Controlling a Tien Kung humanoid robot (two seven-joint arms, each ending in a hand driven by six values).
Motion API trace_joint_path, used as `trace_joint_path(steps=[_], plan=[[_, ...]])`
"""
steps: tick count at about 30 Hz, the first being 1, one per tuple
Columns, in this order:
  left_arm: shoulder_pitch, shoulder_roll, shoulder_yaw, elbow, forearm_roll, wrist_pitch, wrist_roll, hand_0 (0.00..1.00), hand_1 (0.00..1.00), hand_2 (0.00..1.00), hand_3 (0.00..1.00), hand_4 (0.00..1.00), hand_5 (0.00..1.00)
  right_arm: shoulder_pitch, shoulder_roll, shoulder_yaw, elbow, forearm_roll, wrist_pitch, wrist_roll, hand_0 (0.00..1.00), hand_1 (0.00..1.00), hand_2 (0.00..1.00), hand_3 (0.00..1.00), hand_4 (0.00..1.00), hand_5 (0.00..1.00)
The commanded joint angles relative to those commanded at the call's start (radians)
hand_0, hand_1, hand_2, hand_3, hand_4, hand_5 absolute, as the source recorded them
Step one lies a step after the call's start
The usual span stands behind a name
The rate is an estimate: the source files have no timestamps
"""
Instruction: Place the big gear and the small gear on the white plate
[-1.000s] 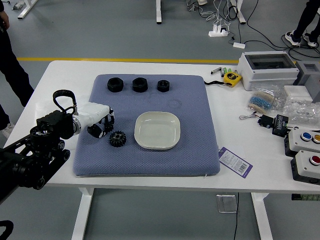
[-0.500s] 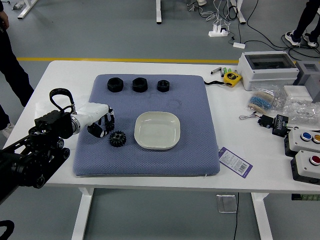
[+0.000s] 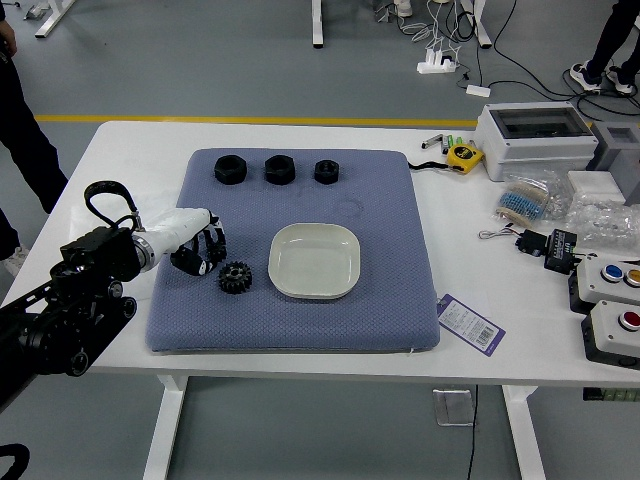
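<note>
Since I read this step as the pick-up of gear 1, entries follow.

Item: left hand (image 3: 198, 248), white-backed, low over the blue mat (image 3: 390, 270). Whether it is open or closed, or has hold of anything, I cannot tell.

Item: toothed gear (image 3: 235, 277), 1 visible, flat on the mat, between hand and plate; big or small, uncertain. Gear 2: not identified, possibly hidden by the hand.

Item: white plate (image 3: 314, 262), bare, just beside the gear.

Handling: I should centre over the gear, grip opposite sides of its toothed rim evenly, lift straight up to clear the plate's edge, then lower it to 1 side, leaving room for gear 2.

Changes: hand shifted slightly leftward, away from the gear, with its wrist; gear and plate unmoved.
</note>
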Motion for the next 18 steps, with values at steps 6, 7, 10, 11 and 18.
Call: trace_joint_path(steps=[6,7,10,11,18], plan=[[-0.002,0.0,-0.035,-0.021,-0.007,0.002,0.003,0.487,0.377,0.442,0.554,0.759,0.002,0.002,0.0,-0.006,0.0,0.011,0.002,0.003,0.662,0.653,0.734,0.601,0.793,0.723],[-0.002,0.0,-0.039,-0.025,-0.008,0.002,0.004,0.486,0.376,0.443,0.557,0.759,0.002,0.002,0.0,-0.007,0.0,0.012,0.002,0.003,0.662,0.651,0.733,0.601,0.793,0.723],[-0.006,0.001,-0.05,-0.042,-0.015,0.005,0.005,0.486,0.376,0.443,0.557,0.759,0.002,0.004,-0.001,-0.008,0.0,0.013,0.002,0.003,0.662,0.651,0.733,0.601,0.793,0.723],[-0.007,0.001,-0.053,-0.047,-0.018,0.007,0.005,0.486,0.376,0.443,0.557,0.759,0.002,0.004,-0.001,-0.008,0.0,0.013,0.002,0.003,0.662,0.651,0.733,0.601,0.793,0.723],[-0.007,-0.002,-0.053,-0.048,-0.008,0.007,0.006,0.486,0.374,0.442,0.555,0.757,0.002,0.007,-0.001,-0.009,0.0,0.016,0.001,0.004,0.663,0.652,0.733,0.601,0.793,0.723]])
